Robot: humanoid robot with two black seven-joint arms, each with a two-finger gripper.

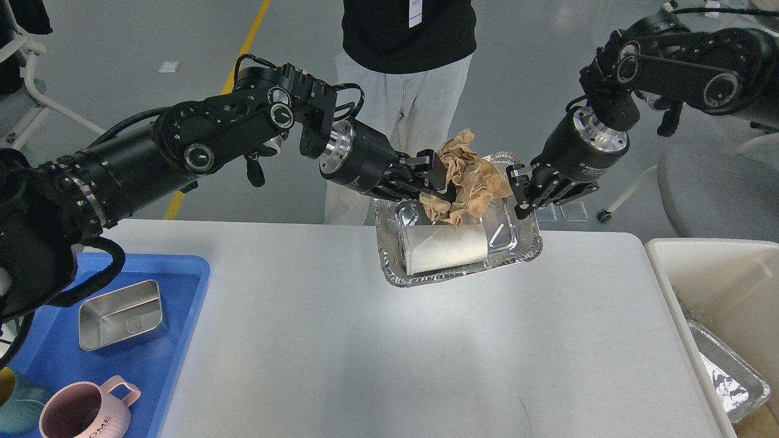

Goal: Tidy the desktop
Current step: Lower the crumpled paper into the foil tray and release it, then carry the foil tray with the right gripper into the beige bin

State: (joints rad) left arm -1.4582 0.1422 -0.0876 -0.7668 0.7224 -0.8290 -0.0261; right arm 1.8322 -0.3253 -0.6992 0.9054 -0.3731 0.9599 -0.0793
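The white desktop point(365, 353) fills the middle of the head view. A foil tray point(389, 255) is at its far edge, tilted toward me, with a white paper cup point(447, 248) lying on its side inside. My right gripper point(524, 198) is shut on the tray's right rim. My left gripper point(441, 179) is shut on a crumpled brown paper point(475, 179), held over the back of the tray.
A blue tray point(182, 274) at the left holds a steel box point(122, 313), a pink mug point(85, 413) and a teal cup. A cream bin point(669, 255) at the right holds another foil tray point(724, 371). A person point(408, 91) stands behind the table.
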